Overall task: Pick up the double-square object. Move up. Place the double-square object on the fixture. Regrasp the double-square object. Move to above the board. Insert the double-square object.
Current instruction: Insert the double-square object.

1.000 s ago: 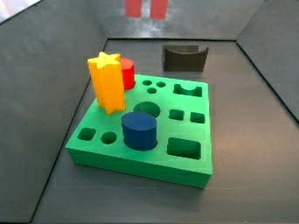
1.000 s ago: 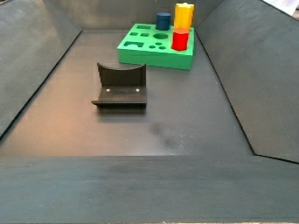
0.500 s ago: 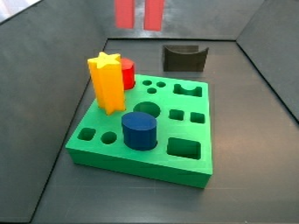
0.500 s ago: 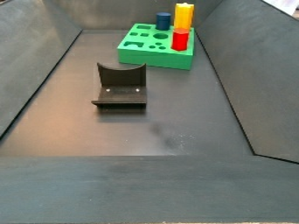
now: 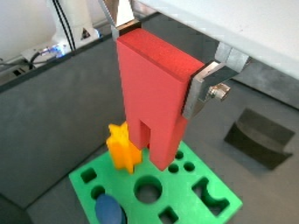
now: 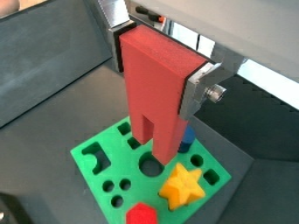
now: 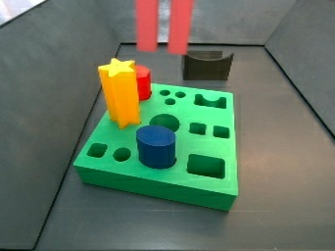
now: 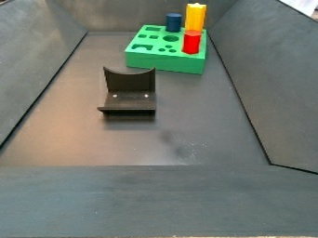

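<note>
Both wrist views look steeply down past the gripper onto the board. A side view sits close above the board; a side view looks from farther off, fixture nearest. Both side views share board and fixture.

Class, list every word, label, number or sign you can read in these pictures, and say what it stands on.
None: no readable text shows in any view.
The red block, held over the board in the gripper, is plain.
The board, the fixture and the other pieces are unmarked too.
</note>
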